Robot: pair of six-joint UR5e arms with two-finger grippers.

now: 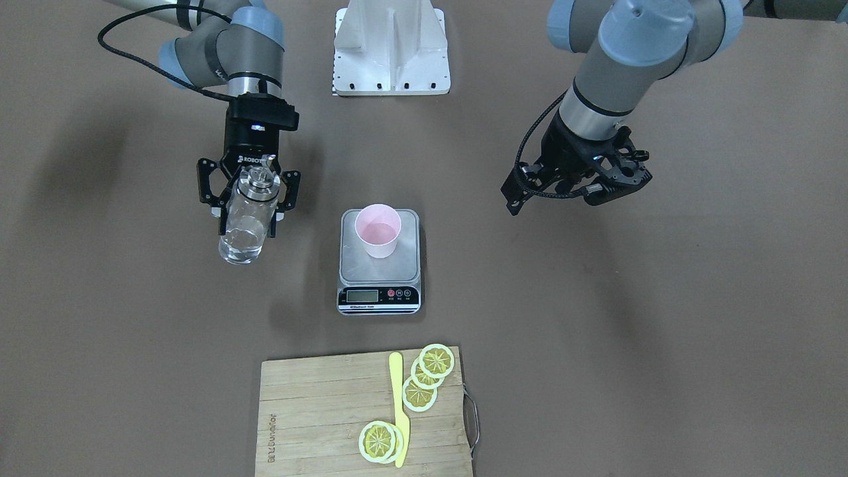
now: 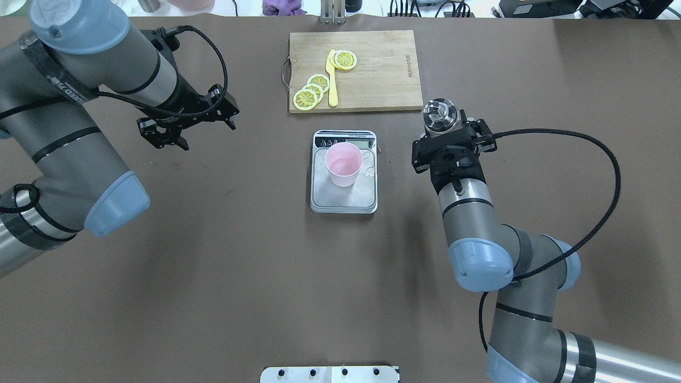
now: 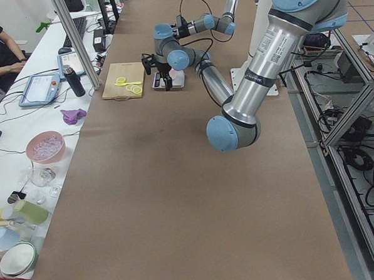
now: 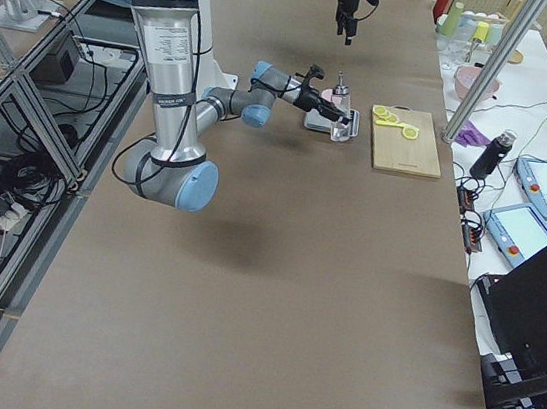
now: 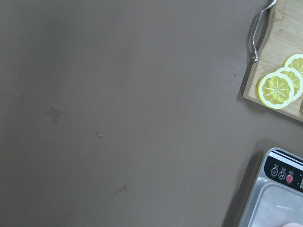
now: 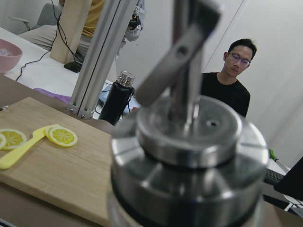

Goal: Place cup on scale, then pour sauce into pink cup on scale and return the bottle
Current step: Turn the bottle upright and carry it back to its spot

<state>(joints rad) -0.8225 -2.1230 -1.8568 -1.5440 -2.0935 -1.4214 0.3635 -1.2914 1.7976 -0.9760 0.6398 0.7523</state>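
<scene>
The pale pink cup [image 1: 377,230] stands upright on the scale [image 1: 405,260], which sits mid-table; both also show in the overhead view, cup [image 2: 344,164] and scale [image 2: 346,201]. My right gripper [image 1: 246,213] is shut on the clear glass bottle [image 1: 240,244], which is upright and to the scale's side, apart from it. Its base is clear of the table. Its silver spout cap [image 6: 184,151] fills the right wrist view and shows from overhead [image 2: 439,114]. My left gripper [image 2: 199,130] is open and empty above bare table on the scale's other side.
A bamboo cutting board [image 1: 318,411] with lemon slices [image 1: 436,361] and a yellow knife [image 1: 397,404] lies beyond the scale. The white robot base [image 1: 391,46] is at the near edge. The left wrist view shows the scale's corner [image 5: 277,198].
</scene>
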